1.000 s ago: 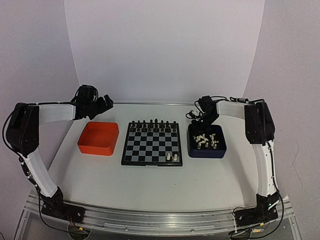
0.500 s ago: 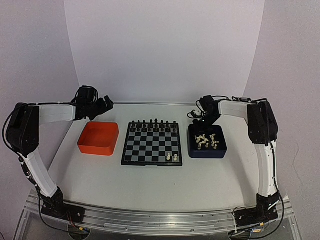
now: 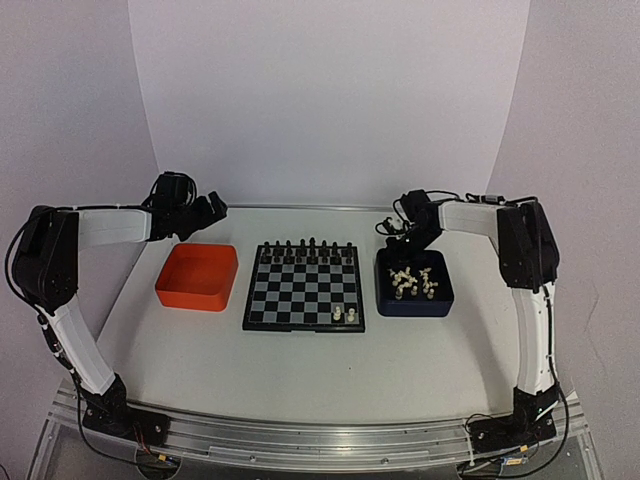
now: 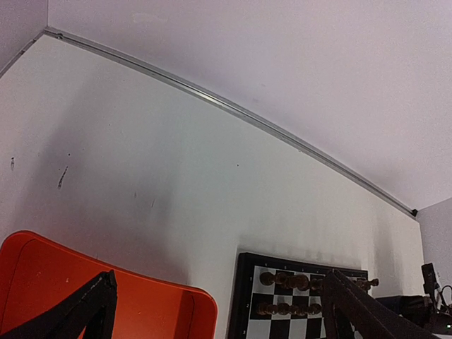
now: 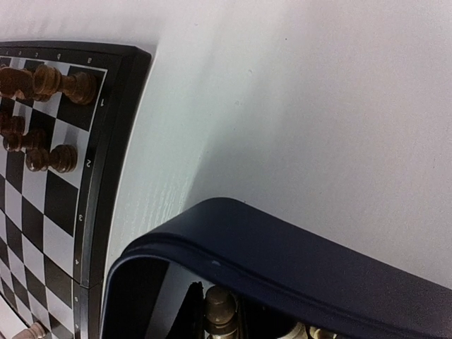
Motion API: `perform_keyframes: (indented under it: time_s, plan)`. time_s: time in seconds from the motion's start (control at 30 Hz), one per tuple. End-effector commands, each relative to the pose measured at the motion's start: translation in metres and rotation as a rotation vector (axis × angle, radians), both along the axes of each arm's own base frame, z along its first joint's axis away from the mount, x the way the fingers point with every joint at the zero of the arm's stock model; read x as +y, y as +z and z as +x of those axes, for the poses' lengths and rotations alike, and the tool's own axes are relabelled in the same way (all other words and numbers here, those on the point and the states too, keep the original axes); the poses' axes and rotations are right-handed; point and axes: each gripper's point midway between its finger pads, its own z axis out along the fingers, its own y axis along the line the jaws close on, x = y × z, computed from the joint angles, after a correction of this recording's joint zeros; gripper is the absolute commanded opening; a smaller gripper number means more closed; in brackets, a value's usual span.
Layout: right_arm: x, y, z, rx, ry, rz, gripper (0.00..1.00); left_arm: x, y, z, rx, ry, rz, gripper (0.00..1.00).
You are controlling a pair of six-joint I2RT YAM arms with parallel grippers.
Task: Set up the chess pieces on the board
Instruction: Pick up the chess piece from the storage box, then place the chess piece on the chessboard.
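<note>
The board lies mid-table, with black chessmen on its far rows and two cream-white pieces on its near row. Several more cream-white chess pieces lie in a dark blue tray. My right gripper is at that tray's far-left corner. In the right wrist view, my right gripper has its dark fingers closed either side of a cream-white piece, just inside the tray rim. My left gripper is open and empty behind the orange tray.
An orange tray sits left of the board and shows nothing inside; it also shows in the left wrist view. The board edge and black chessmen show there too. The table's back rail runs behind everything.
Almost nothing: the right gripper stays at the far-left corner of the blue tray, and the left arm has not moved.
</note>
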Motion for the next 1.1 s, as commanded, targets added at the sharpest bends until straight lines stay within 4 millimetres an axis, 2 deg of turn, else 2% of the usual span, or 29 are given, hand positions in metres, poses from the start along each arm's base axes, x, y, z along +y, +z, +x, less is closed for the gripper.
perform_keyframes:
  time_s: [0.0,0.37,0.47,0.67,0.8,0.9,0.97,1.07]
  plan:
    - [0.0,0.045,0.004,-0.09,-0.002,0.031,0.0,-0.005,0.026,0.002,-0.077,-0.02,-0.016,1.0]
    - [-0.001,0.06,-0.007,-0.111,0.008,0.054,0.0,-0.009,0.033,0.005,-0.098,-0.037,-0.022,1.0]
    - [0.0,0.075,-0.009,-0.135,0.009,0.07,0.0,-0.009,0.037,0.004,-0.109,-0.038,-0.025,1.0]
    - [0.002,0.118,-0.027,-0.194,0.026,0.144,0.0,-0.029,0.055,0.0,-0.15,-0.081,-0.012,1.0]
    - [0.007,0.152,-0.038,-0.269,0.026,0.234,0.0,-0.055,0.067,-0.01,-0.179,-0.181,-0.04,1.0]
    - [0.015,0.18,-0.044,-0.34,0.02,0.316,0.0,-0.074,0.081,-0.024,-0.226,-0.279,-0.085,1.0]
    - [0.023,0.199,-0.047,-0.387,0.017,0.382,0.0,-0.095,0.094,-0.039,-0.27,-0.377,-0.122,1.0]
    - [0.038,0.228,-0.049,-0.456,0.004,0.479,0.0,-0.138,0.115,-0.066,-0.332,-0.559,-0.183,1.0]
